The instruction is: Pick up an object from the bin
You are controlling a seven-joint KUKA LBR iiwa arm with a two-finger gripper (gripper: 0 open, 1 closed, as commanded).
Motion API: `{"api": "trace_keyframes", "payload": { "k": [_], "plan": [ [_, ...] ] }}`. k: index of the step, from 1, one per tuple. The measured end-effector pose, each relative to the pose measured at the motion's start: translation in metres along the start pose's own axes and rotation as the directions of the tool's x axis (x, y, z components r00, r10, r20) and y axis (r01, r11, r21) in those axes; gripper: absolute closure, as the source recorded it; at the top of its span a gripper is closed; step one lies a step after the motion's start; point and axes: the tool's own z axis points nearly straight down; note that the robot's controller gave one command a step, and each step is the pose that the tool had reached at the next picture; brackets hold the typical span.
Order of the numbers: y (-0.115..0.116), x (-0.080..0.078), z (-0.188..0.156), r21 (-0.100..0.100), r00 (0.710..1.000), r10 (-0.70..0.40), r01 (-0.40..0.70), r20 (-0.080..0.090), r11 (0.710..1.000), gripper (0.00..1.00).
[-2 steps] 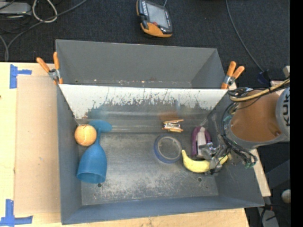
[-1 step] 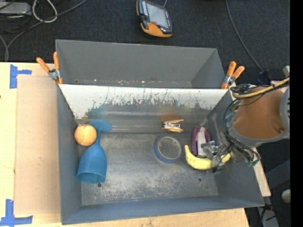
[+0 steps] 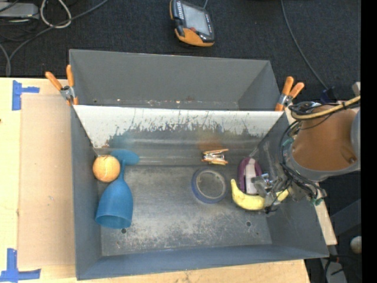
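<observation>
Starting at the near side of the grey bin (image 3: 177,232): spotting a blue goblet (image 3: 115,204) tipped on its side at 8 o'clock, untouched. Over at 4 o'clock, seeing the gripper (image 3: 270,194) down low, right against a yellow banana (image 3: 246,200) resting on the floor. Can't tell the pincer state, clenched or released. Farther back, noting a purple-and-white thing (image 3: 250,173) at 3, blue tape ring (image 3: 209,186) near centre, orange ball (image 3: 106,168) at 9, small clip (image 3: 215,156) toward 12. Guessing nothing lifted yet, so grab and raise left to do.
</observation>
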Motion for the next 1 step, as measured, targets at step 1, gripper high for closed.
{"api": "trace_keyframes", "payload": {
  "k": [1],
  "plan": [
    [0.0006,-0.0007,-0.0133,0.0,1.0,-0.001,0.001,0.001,1.0,1.0]
  ]
}}
